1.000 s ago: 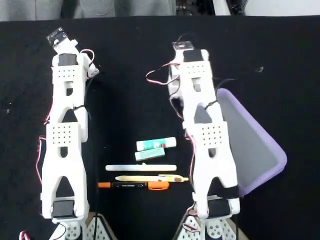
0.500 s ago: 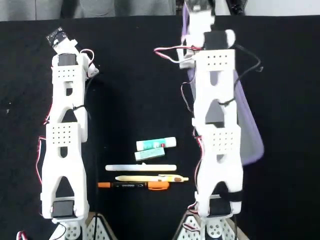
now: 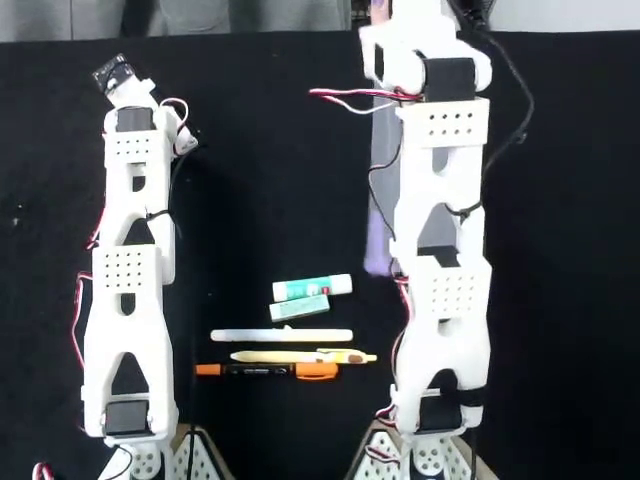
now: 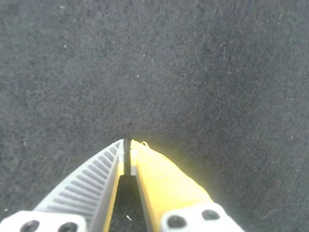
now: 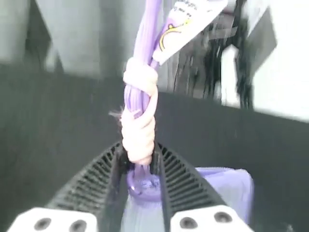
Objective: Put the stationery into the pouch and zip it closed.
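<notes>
Between the two arms several stationery items lie on the black cloth: a glue stick, a green eraser, a white pen, a beige pen and an orange-black marker. The purple pouch hangs edge-on under the raised right arm. My right gripper is shut on the pouch's purple pull cord, at its pink knot, and the pouch body shows below it. My left gripper is shut on nothing and rests low over the cloth at the back left.
The black cloth covers the whole table. To the right of the right arm, where the pouch lay, is bare cloth. The left arm stretches along the left side. The table's back edge runs just beyond the grippers.
The right arm has risen and stretched toward the back with the pouch in its grip. The pouch has come up off the cloth, from lying flat at the right to hanging edge-on. The left arm has kept still.
</notes>
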Robot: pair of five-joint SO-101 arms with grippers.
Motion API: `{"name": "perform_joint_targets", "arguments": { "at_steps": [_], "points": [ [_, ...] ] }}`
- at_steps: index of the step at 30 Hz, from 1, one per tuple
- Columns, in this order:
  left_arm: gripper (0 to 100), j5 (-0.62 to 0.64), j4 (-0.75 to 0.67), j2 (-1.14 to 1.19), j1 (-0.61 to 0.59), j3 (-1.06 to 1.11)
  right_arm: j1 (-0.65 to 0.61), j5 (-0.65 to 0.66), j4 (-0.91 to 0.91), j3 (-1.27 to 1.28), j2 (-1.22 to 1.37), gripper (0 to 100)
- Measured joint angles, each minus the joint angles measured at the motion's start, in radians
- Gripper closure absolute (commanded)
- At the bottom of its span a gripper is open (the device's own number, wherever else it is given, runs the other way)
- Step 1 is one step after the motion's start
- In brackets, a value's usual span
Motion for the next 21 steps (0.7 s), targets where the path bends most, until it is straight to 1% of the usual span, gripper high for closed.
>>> {"name": "perform_joint_targets", "arguments": {
  "at_steps": [4, 9, 12, 16, 21],
  "points": [
    [97, 0.0, 0.0, 0.0, 0.0, 0.0, -0.038, 0.002, -0.077, 0.0, 0.0, 98.8],
    [97, 0.0, 0.0, 0.0, 0.0, 0.0, -0.043, -0.002, -0.072, 0.0, 0.0, 98.8],
    [97, 0.0, -0.005, 0.0, 0.0, 0.0, -0.048, -0.002, 0.009, -0.049, 0.0, 98.8],
    [97, 0.0, -0.005, 0.0, 0.0, 0.0, -0.069, 0.0, 0.183, -0.212, -0.006, 98.8],
    [97, 0.0, -0.005, 0.0, 0.0, 0.0, -0.083, 0.002, 0.384, -0.232, -0.092, 98.8]
  ]
}}
